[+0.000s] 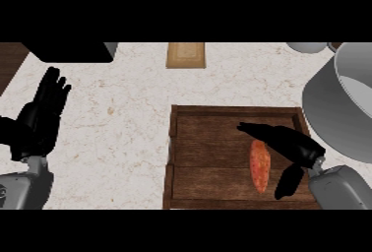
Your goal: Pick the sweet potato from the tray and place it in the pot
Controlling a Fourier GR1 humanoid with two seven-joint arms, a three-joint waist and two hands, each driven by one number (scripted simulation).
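An orange sweet potato (259, 166) lies lengthwise on the dark wooden tray (203, 147), right of its middle. My right hand (294, 145) hovers just right of it, fingers stretched toward the tray's left side above the potato's top end and the thumb pointing down beside its lower end; the hand is open and not closed round it. The large grey pot (341, 106) stands at the right edge, only partly in view. My left hand (40, 115) rests open at the left, fingers up.
A small tan board (186, 54) lies at the counter's far edge. A black object (69, 51) sits at the far left corner and a grey round item (309, 47) at the far right. Speckled counter (116, 138) spreads left of the tray.
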